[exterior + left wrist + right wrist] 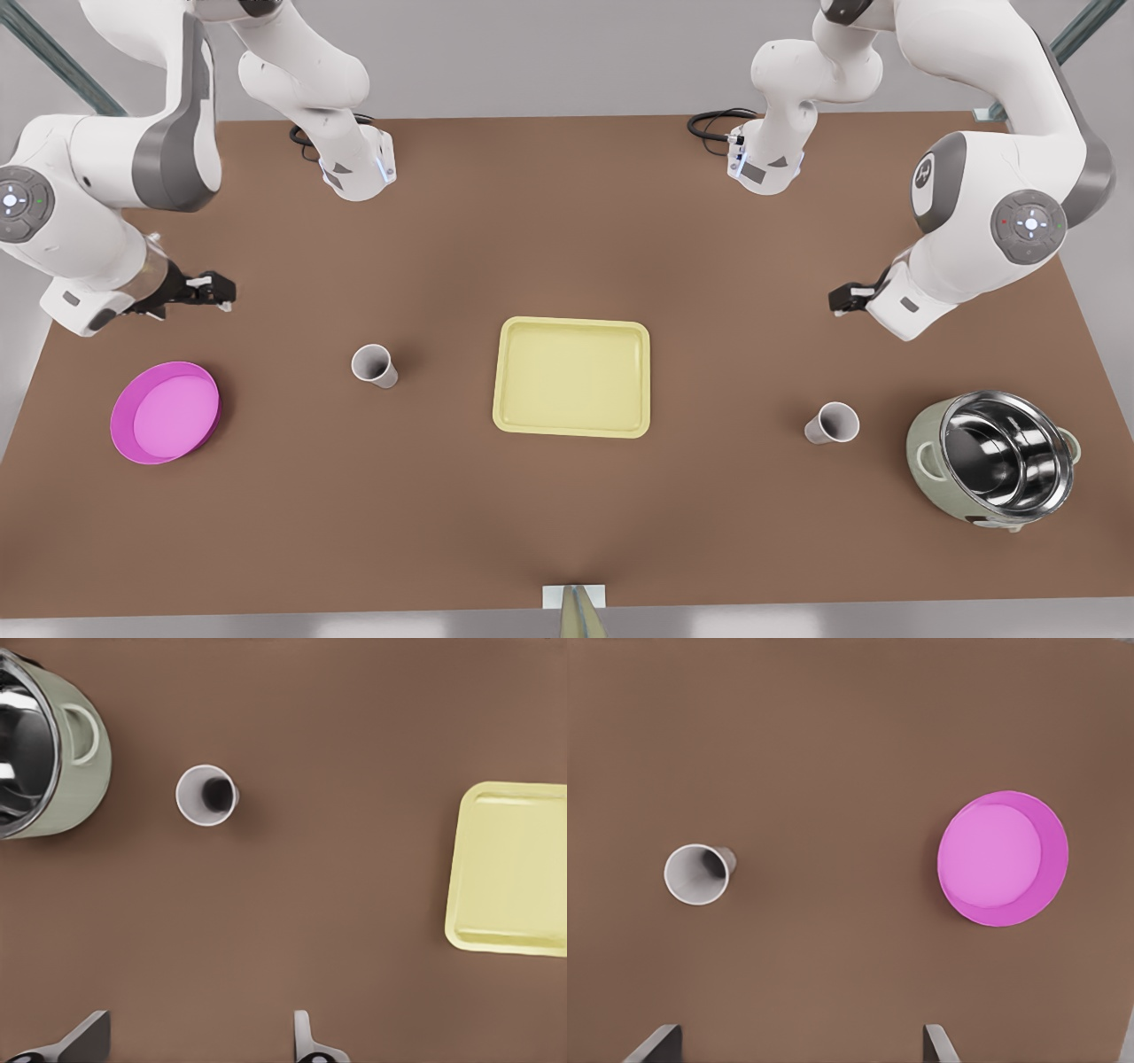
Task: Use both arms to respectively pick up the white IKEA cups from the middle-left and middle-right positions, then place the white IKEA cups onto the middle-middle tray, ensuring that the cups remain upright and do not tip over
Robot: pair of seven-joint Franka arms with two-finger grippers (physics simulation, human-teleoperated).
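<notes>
Both grippers are held high with fingers spread wide: the left gripper (837, 299) near the cup (833, 423) beside the steel pot (997, 461), the right gripper (221, 291) near the other cup (373, 365) by the magenta dish (165, 412). Each cup is seen upright on bare brown table (567, 514), well apart from the tray (572, 377) between them. The tray is cut off in the left wrist view, as is the pot.

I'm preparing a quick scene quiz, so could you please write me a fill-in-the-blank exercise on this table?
1. The tray is pale ____.
2. The cup seen by the left wrist camera stands between the tray and the steel ____.
3. The round dish is ____.
4. Both grippers, left and right, are ____.

Missing: yellow; pot; magenta; open
</notes>
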